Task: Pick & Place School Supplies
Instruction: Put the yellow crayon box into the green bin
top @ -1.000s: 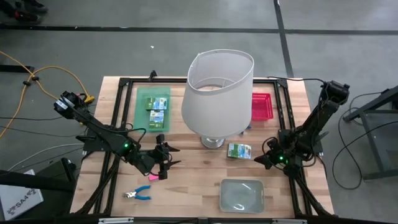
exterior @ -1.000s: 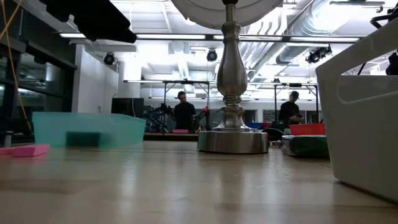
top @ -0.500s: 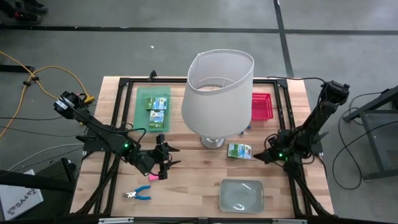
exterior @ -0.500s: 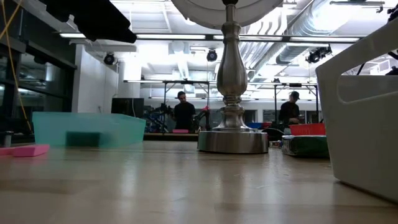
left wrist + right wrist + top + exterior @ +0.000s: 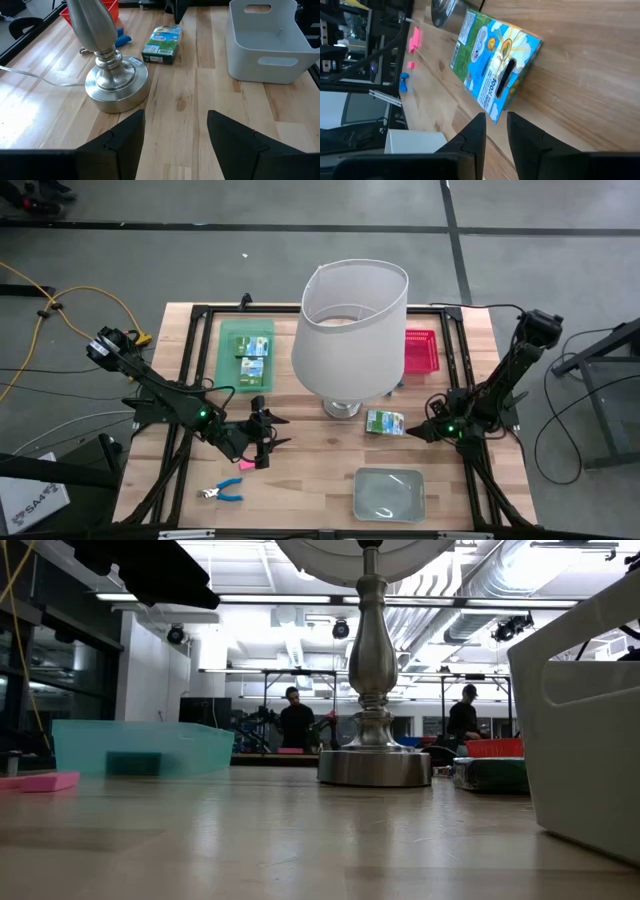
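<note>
- The left gripper [image 5: 272, 431] hangs over the near-left part of the wooden desk [image 5: 310, 480], its fingers [image 5: 127, 132] half open with nothing between them; in its wrist view they frame bare wood in front of the lamp base [image 5: 116, 87]
- A pink eraser [image 5: 246, 464] lies on the desk just near of the left gripper, and blue-handled pliers [image 5: 220, 492] lie nearer still, by the near-left edge
- The right gripper [image 5: 416, 434] sits low on the right side of the desk, just right of a green-and-blue printed box [image 5: 385, 422] that lies flat on the wood
- In the right wrist view its two fingers [image 5: 475, 132] stand a narrow gap apart, pointing at the box [image 5: 492, 65] but apart from it; nothing is held
- The box rests right of the lamp base [image 5: 342, 409], under the edge of the big white lampshade [image 5: 350, 328]
- A green tray [image 5: 246, 354] at the far left holds what seem to be two more printed boxes [image 5: 254, 357], though they are small from above
- A red basket [image 5: 421, 351] stands at the far right, partly hidden by the shade
- A grey bin [image 5: 389, 493] sits at the near edge, right of centre
- In the low view two people [image 5: 295, 723] stand in the room beyond the desk
</note>
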### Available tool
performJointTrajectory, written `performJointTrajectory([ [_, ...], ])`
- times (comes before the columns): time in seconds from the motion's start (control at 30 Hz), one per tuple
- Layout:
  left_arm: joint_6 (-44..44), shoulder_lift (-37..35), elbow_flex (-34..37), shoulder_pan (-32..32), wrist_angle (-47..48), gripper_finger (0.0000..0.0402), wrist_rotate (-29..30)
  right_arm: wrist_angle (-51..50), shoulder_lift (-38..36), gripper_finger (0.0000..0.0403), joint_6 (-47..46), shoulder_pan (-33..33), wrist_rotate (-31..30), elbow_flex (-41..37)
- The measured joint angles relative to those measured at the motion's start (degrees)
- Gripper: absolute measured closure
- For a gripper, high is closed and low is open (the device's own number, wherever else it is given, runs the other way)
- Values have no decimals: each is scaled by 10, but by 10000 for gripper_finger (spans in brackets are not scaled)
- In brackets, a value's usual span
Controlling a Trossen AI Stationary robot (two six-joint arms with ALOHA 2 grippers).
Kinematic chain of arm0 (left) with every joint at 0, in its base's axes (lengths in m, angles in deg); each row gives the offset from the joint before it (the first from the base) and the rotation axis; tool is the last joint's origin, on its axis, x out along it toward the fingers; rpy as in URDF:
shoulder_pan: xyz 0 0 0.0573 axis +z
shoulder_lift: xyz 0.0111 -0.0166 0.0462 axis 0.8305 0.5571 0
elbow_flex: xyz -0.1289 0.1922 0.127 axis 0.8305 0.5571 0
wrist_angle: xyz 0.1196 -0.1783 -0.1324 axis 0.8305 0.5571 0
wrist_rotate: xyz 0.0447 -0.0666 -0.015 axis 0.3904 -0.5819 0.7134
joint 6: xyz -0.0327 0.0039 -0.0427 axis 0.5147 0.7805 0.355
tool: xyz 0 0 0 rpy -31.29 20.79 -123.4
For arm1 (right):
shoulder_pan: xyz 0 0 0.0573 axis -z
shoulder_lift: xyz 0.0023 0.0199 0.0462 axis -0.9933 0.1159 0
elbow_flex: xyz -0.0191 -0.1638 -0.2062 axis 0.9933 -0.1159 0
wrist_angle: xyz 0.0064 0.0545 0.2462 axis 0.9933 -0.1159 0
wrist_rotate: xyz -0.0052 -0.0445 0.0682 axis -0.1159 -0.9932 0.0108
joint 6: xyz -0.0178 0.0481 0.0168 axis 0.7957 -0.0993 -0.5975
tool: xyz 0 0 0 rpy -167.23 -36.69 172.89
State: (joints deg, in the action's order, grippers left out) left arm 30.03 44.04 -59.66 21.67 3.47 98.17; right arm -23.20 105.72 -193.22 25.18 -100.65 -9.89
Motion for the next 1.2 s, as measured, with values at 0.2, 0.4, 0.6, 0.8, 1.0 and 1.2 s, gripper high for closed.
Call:
performJointTrajectory([
  [0.2, 0, 0, 0, 0, 0, 196, -1, -3, 0, 333, 11, 22, 28, 0],
  [0.4, 0, 0, 0, 0, 0, 196, -1, -4, 1, 333, 17, 48, 52, 0],
  [0.6, 0, 0, 0, 0, 0, 196, -1, 14, 1, 333, 42, 73, 76, -1],
  [0.8, 0, 0, 0, 0, 0, 196, -1, 38, 2, 333, 79, 108, 104, -1],
  [1.0, 0, 0, 0, 0, 0, 196, -1, 52, 2, 333, 114, 146, 137, -2],
  [1.2, 0, 0, 0, 0, 0, 196, -1, 83, 3, 333, 165, 175, 162, -4],
])
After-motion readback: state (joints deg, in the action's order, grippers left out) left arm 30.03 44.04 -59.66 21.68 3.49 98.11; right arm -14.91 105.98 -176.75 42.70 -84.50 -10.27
